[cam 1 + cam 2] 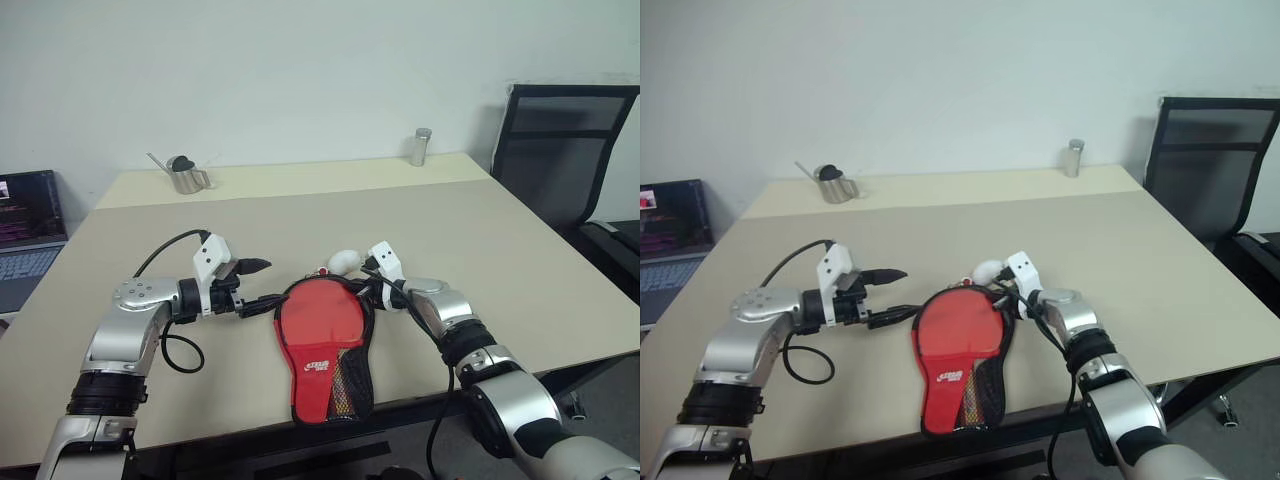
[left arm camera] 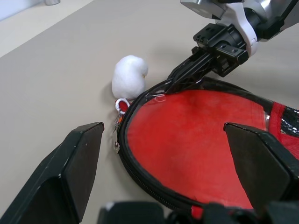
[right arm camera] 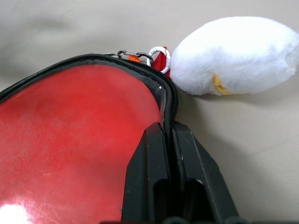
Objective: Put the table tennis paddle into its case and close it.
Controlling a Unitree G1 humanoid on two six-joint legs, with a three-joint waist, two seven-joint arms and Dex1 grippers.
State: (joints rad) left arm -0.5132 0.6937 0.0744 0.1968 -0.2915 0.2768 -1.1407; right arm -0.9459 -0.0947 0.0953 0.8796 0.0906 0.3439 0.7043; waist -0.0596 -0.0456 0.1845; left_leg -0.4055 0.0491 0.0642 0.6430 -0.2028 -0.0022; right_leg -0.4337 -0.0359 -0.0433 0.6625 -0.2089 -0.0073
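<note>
Beige desk [image 1: 520,260] against a pale wall; the case [image 1: 325,350] lies flat near its front edge, red side up, the paddle's red face showing inside its round end. Right gripper [image 3: 169,135] has its jaws clamped on the case's zip rim beside a white plush charm [image 3: 233,53]; left gripper [image 1: 262,284], jaws wide, hovers at the opposite edge.

The case [image 1: 325,352] is laid on the table [image 1: 500,260] near its front edge, between the left gripper [image 1: 262,286] and right gripper [image 1: 362,290]. A plush charm [image 1: 343,262] is positioned just behind it.
</note>
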